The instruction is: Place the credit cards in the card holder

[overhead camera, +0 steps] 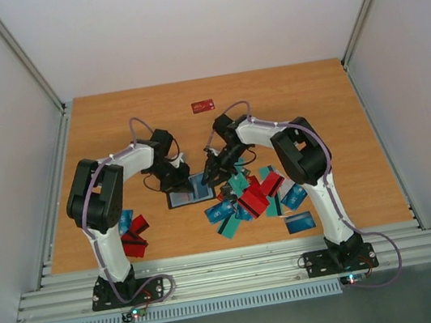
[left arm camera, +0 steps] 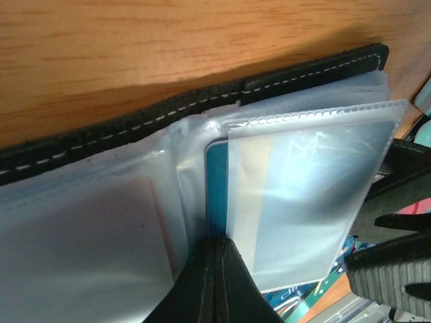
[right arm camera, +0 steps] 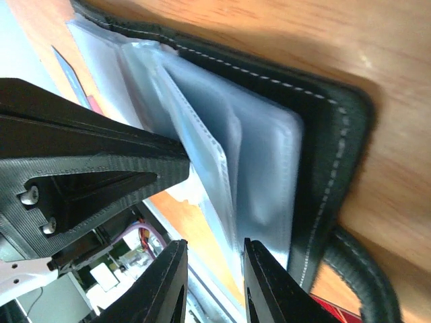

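The card holder lies open on the tabletop, between the 2 arms, with its clear sleeves turned up. The left gripper is closed all the way at the near edge of 1 sleeve; whether it pinches the plastic, I cannot tell. Just beside its tips, a blue card sits inside a sleeve. The right gripper is only a little open. Its 2 fingers stand on both sides of the free edge of a sleeve, with a gap between them, and it has hold of no card. Most cards lie in a loose pile just right of the card holder. A few more lie near the base of the left arm, and 1 red card lies well apart, at the far side.
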Controlling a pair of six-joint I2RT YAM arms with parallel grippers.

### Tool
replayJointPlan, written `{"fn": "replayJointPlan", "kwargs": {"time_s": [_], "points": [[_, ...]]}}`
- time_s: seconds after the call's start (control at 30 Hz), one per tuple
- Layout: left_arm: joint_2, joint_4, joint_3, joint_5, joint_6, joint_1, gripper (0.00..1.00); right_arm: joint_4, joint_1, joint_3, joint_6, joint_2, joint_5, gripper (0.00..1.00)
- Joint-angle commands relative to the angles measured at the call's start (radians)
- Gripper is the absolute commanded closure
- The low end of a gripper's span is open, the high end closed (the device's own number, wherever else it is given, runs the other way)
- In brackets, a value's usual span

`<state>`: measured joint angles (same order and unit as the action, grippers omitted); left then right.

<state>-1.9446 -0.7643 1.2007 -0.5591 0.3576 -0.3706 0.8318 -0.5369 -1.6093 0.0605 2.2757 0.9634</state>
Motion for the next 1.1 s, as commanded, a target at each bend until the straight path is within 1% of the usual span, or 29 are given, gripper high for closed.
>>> {"fn": "replayJointPlan", "kwargs": {"time_s": [0.0,0.27,0.4,0.77,1.07], "points": [[-0.059,0.038,0.005,0.024,-0.016,-0.011,1.00,0.019,-0.020,-0.047,0.014,0.017,0.003,0.75],[-0.052,0.033,0.009,0.025,-0.016,-0.011,1.00,0.028,-0.023,-0.057,0.016,0.025,-0.002,0.77],[-0.020,0.014,0.020,0.031,-0.008,-0.011,0.99,0.033,-0.022,-0.060,0.016,0.024,-0.003,0.78],[0.119,-0.058,0.040,0.061,0.023,-0.008,0.87,0.040,-0.029,-0.076,0.004,0.025,-0.006,0.78],[0.239,-0.108,0.018,0.097,0.021,0.025,0.75,0.048,-0.043,-0.079,-0.010,0.027,-0.031,0.78]]}}
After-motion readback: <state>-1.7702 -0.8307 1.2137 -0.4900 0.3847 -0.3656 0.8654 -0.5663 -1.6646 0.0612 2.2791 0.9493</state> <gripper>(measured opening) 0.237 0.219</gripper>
